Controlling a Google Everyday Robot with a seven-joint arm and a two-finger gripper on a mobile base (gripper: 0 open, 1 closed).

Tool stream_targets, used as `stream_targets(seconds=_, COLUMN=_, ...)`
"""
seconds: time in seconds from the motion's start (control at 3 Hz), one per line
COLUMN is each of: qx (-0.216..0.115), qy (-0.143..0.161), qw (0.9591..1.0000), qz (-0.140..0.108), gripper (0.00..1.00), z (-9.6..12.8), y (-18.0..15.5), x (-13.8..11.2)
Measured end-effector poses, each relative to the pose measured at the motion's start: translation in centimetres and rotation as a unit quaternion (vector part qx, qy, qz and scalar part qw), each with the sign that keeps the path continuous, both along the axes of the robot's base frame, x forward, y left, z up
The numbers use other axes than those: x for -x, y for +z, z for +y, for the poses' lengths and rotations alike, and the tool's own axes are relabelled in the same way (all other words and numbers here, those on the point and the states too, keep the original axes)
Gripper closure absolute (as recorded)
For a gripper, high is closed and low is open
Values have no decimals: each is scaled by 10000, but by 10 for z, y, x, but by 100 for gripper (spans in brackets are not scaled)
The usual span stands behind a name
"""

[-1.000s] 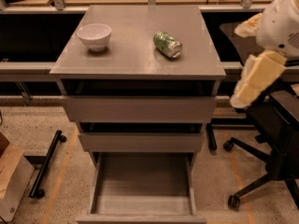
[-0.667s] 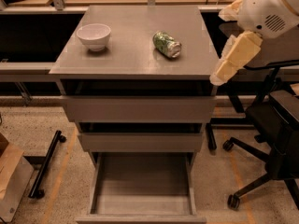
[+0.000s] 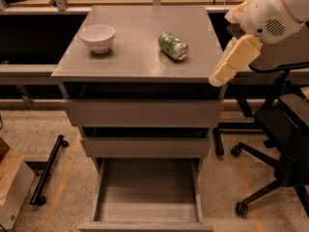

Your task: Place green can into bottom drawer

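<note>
Gripper (image 3: 219, 75) at upper right of frame, hanging off the right edge of the cabinet top (image 3: 140, 62), tip pointing down-left at about the level of the top's front right corner. It's spread wide; both cream-coloured sides show. It holds nothing. White arm housing (image 3: 277, 8) sits above and right of it, in the top right corner.

Green can (image 3: 173, 46) lies on its side on the cabinet top, right of centre, silver end facing lower right. It's left of the gripper and apart from it. White bowl (image 3: 97, 36) stands upright on the left part of the same top, well apart from the can.

Below the top: two shallow grey drawers (image 3: 144, 112), each with a dark gap above it. Bottom drawer (image 3: 147, 197) is pulled out toward the lower edge of frame, grey floor bare.

Black office chair (image 3: 285, 129) at right. Black wheeled bar (image 3: 46, 170) on the floor at lower left, cardboard box (image 3: 9, 182) beside it at the frame edge.
</note>
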State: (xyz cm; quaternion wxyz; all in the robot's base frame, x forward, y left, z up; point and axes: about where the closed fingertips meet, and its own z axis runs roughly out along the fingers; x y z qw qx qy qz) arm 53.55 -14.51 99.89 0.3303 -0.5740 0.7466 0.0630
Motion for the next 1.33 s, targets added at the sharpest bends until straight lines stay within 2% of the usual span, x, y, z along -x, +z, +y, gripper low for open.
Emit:
stream_targets(seconds=0.33, qx=-492, qy=-294, qw=9979, qz=-293, gripper=0, z=13, y=-3, x=-45)
stream_targets(seconds=0.67, qx=-849, qy=-620, qw=9932, qz=-506, gripper=0, z=22, y=-13, x=-96)
stream_targets(seconds=1.0, qx=-1111, qy=-1062, qw=9864, qz=-589, gripper=0, z=21, y=-32, x=-146)
stream_targets(seconds=1.33, qx=-1192, qy=-1527, qw=9794, qz=-569, gripper=0, z=15, y=-53, x=-189)
